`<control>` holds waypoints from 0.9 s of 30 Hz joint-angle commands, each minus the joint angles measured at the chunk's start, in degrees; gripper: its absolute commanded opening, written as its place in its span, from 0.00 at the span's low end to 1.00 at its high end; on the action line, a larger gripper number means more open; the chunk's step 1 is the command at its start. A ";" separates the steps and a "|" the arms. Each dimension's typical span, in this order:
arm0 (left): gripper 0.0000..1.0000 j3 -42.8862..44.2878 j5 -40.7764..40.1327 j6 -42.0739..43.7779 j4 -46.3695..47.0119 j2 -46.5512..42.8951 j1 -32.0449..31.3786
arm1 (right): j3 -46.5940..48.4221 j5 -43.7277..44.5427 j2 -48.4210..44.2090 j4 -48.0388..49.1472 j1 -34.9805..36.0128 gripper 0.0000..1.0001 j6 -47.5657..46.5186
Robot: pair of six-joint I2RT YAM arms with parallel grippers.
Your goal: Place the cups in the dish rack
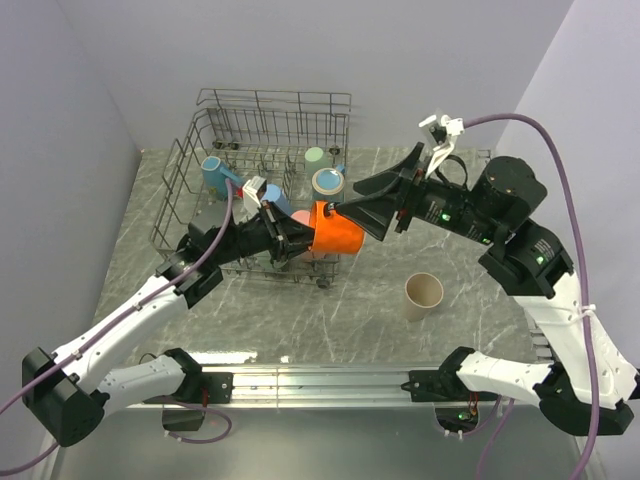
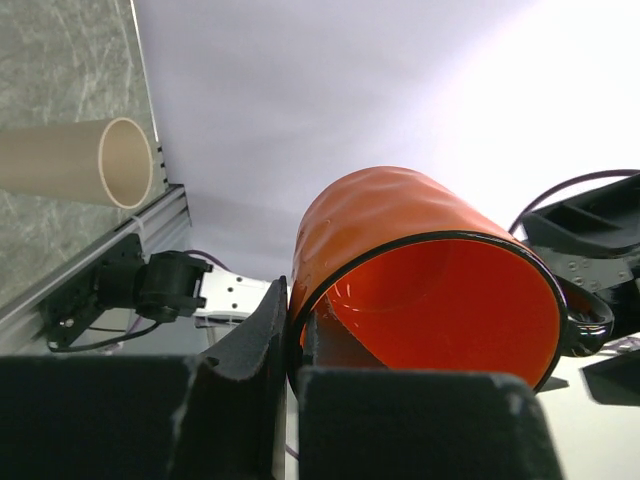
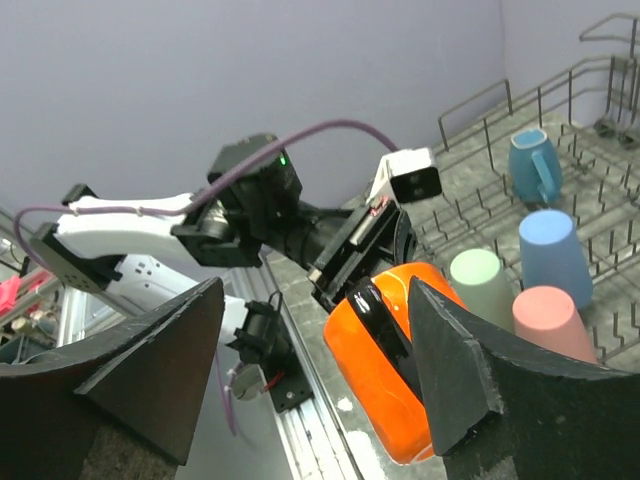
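Now we have the orange mug (image 1: 338, 230) pinched by its rim in our left hand (image 1: 292, 240), over the dish rack's (image 1: 178, 188) near corner. Our right hand (image 1: 350, 200) gapes wide beside it. Next, we judge, comes passing it to our right hand.

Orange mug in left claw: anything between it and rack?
Nothing visible. The left claw holds the orange mug by its rim at the dish rack's near right corner. The pink cup, blue cup and green cup stand close beside it; the right claw is open alongside.
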 commanded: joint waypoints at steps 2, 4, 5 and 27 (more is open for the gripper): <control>0.00 5.71 1.78 -4.74 5.82 0.03 0.23 | -3.73 -1.26 0.14 4.68 -0.08 0.79 -1.15; 0.00 5.88 2.22 -6.32 7.23 0.65 0.14 | -5.49 -1.53 0.22 5.99 0.00 0.77 -0.97; 0.00 5.97 2.40 -6.68 8.46 0.82 0.23 | -5.93 -1.61 0.40 6.35 -0.08 0.75 -0.97; 0.17 12.19 -3.03 -0.29 -9.06 -0.14 0.84 | -4.54 3.47 5.67 6.18 2.73 0.00 0.35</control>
